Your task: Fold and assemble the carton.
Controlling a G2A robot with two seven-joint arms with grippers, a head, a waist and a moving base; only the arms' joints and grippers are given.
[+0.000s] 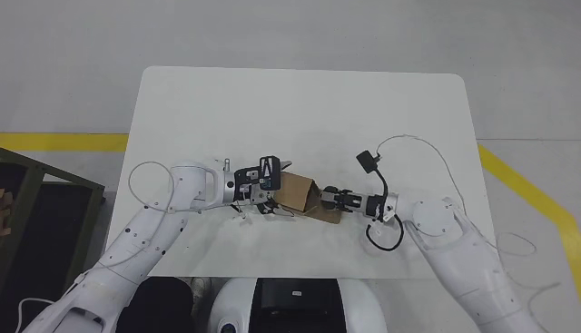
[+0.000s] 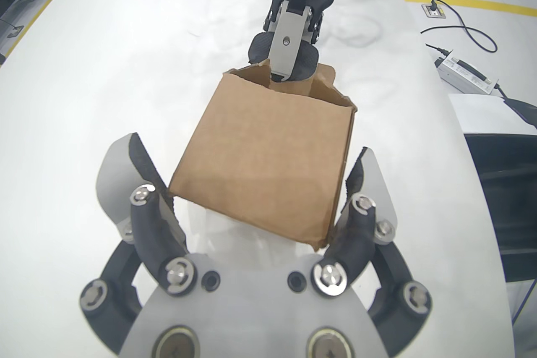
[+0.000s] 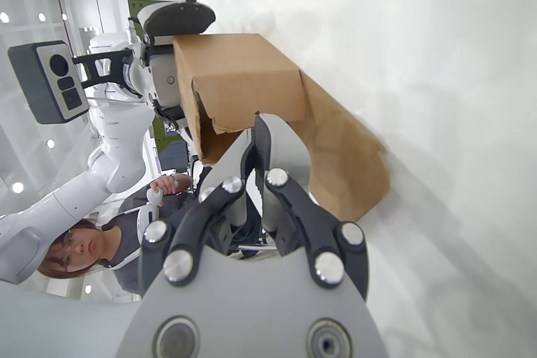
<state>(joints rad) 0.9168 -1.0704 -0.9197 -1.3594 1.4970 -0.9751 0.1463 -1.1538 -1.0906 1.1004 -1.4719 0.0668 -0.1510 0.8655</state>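
Observation:
A small brown carton [image 1: 300,194] is held on its side above the front half of the white table [image 1: 300,106], between my two arms. My left gripper [image 1: 265,197] is open around its closed end: in the left wrist view the carton [image 2: 264,154] sits between the fingers [image 2: 140,166], whose pads touch both side edges. My right gripper [image 1: 325,197] is at the opposite, open end. In the right wrist view it [image 3: 256,124] is shut on the ragged edge of the carton's [image 3: 239,74] wall. An attached flap [image 3: 348,166] sticks out above the table.
A black cable with a small black box [image 1: 368,161] and a thin white cable [image 1: 427,147] are attached to the right arm. The table's front edge is well behind both grippers. A grey adaptor [image 2: 465,72] lies on the floor past the table's side.

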